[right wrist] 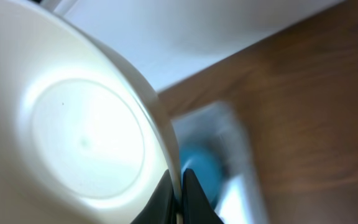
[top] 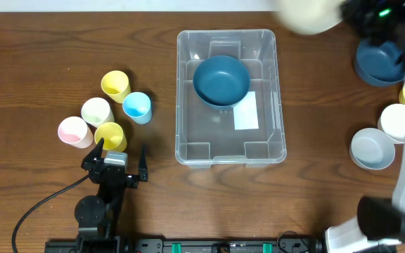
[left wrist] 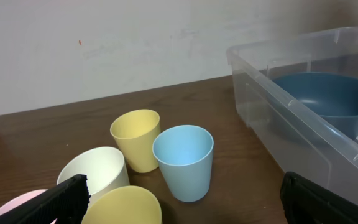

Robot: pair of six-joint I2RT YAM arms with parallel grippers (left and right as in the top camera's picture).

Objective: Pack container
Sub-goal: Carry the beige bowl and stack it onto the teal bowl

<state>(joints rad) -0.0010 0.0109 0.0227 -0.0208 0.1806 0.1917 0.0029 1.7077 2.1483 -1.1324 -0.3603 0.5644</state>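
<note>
1. Left gripper (top: pixel 121 156) sits with its fingers spread apart, holding nothing; five small pastel plastic cups (top: pixel 110 134) cluster just ahead of it.
2. Off to its right stands the large clear plastic rectangular container (top: pixel 185 105), with a dark blue round bowl (top: pixel 221 79) inside at the far end.
3. Right gripper (right wrist: pixel 180 198), up past the container's far right corner, is clamped on the rim of a cream round bowl (right wrist: pixel 86 143).
</note>
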